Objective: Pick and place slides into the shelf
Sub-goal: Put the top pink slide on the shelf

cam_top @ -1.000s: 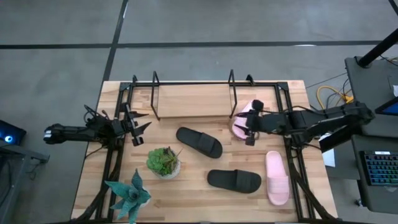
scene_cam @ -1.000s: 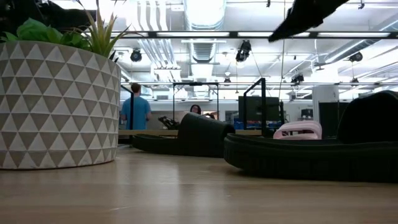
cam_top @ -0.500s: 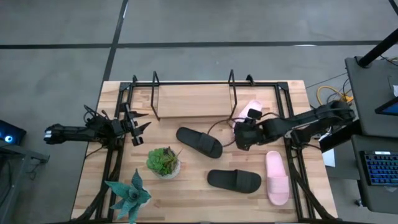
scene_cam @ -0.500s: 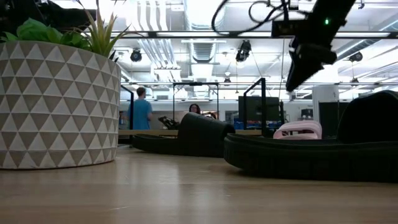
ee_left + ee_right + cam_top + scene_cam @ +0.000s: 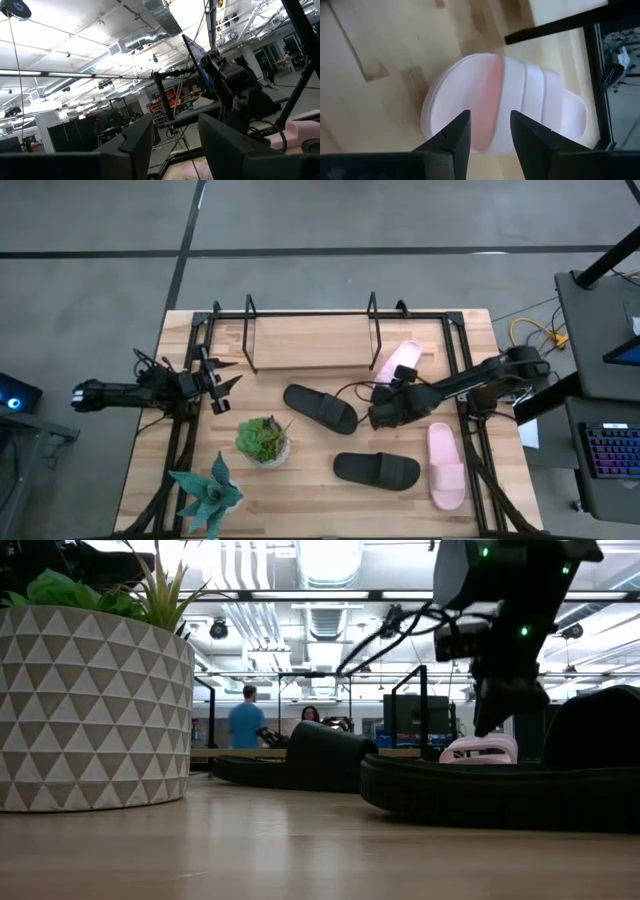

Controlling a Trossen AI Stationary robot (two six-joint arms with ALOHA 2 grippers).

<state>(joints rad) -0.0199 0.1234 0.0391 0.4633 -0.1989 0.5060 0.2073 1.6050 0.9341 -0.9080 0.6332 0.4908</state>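
Observation:
Two pale pink slides and two black slides lie flat on the table. One pink slide (image 5: 398, 364) (image 5: 480, 748) (image 5: 510, 100) lies beside the shelf's right loop end (image 5: 373, 330). The other pink slide (image 5: 446, 465) lies near the right edge. The black slides (image 5: 320, 408) (image 5: 376, 470) are mid-table. My right gripper (image 5: 378, 418) (image 5: 492, 720) (image 5: 487, 132) hovers open just above the near end of the first pink slide, touching nothing. My left gripper (image 5: 224, 385) (image 5: 172, 145) waits open at the table's left side.
A potted succulent (image 5: 264, 440) and a spiky plant (image 5: 208, 492) stand on the near left part of the table. Black arm-mount frames (image 5: 470, 430) run along both sides. Bare wood shows between the shelf's loop ends (image 5: 310, 345). People stand in the room beyond.
My right gripper has come down toward the far pink slide. The pink slide, mostly covered before, now shows mostly uncovered beside the shelf's right loop end.

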